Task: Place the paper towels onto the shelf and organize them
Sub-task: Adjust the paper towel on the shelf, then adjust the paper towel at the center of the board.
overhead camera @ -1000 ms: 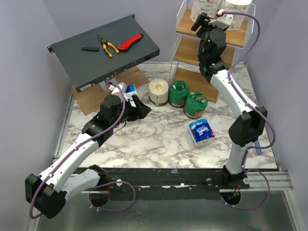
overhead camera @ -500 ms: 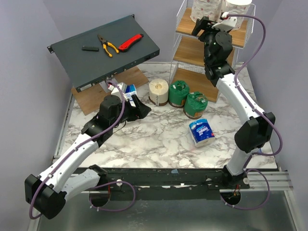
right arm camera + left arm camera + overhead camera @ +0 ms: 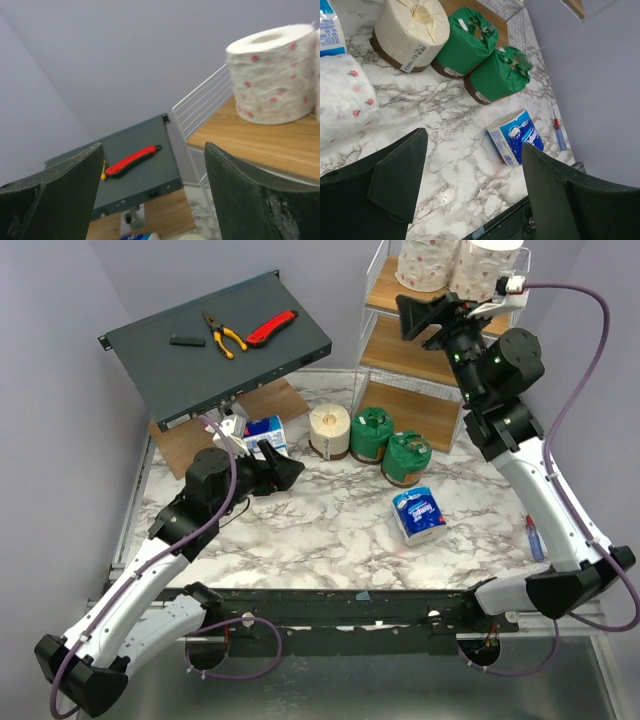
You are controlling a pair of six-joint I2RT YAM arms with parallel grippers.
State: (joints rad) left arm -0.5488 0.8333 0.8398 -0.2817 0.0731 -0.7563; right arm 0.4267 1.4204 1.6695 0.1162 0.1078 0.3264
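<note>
Far to the left of the shelf [image 3: 395, 362], the slanted dark grey box [image 3: 160, 360] carries the pliers [image 3: 223, 335] and the red knife [image 3: 272, 328]. Closer to the shelf, the left tool [image 3: 283, 466] hangs well above the marble worktop [image 3: 330, 530], its fingers spread wide with nothing between them. Its wrist view shows a white roll with pink print [image 3: 342, 97] lying just outside one finger, on the side away from the shelf, with a blue-and-white pack [image 3: 265, 430] just behind that. Near the shelf's left foot stands the cream roll [image 3: 329, 430], upright and touching the first of the two green-wrapped rolls [image 3: 372, 433]. The other green one [image 3: 406, 457] sits in front of the shelf's bottom tier. A second blue-and-white pack [image 3: 417, 513] lies on its side on the worktop, further out in front of the shelf and apart from the green pair. On the shelf's top tier two pink-print rolls [image 3: 425, 262] stand upright side by side. The right tool [image 3: 415, 320] is in the air at the front left edge of that top tier, pointing away from the shelf towards the grey box, its fingers wide apart and empty.
</note>
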